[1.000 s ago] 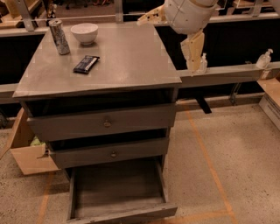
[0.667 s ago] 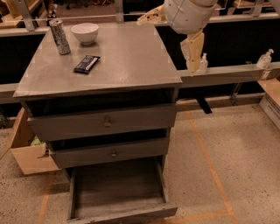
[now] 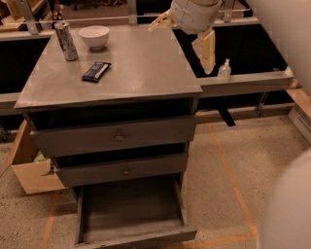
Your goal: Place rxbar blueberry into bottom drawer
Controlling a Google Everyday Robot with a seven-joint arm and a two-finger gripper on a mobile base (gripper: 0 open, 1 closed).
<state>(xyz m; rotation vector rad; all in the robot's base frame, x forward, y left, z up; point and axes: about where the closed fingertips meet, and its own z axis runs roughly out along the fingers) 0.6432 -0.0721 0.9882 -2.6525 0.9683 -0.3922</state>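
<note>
The rxbar blueberry (image 3: 96,71), a flat dark bar, lies on the grey cabinet top (image 3: 141,63), left of middle. The bottom drawer (image 3: 131,214) is pulled out and I see nothing in it. The two upper drawers with round knobs are partly open. My gripper (image 3: 205,47) hangs from the white arm (image 3: 194,12) above the cabinet's far right edge. It is well to the right of the bar, apart from it, and holds nothing.
A silver patterned can (image 3: 66,41) and a white bowl (image 3: 94,36) stand at the back left of the top. A small clear bottle (image 3: 224,70) sits on the ledge to the right. A cardboard box (image 3: 31,170) is on the floor at the left. A pale blurred shape (image 3: 286,204) fills the lower right.
A pale blurred shape has come into the lower right corner. The gripper has moved a little to the left. The bar and the drawers have not visibly moved.
</note>
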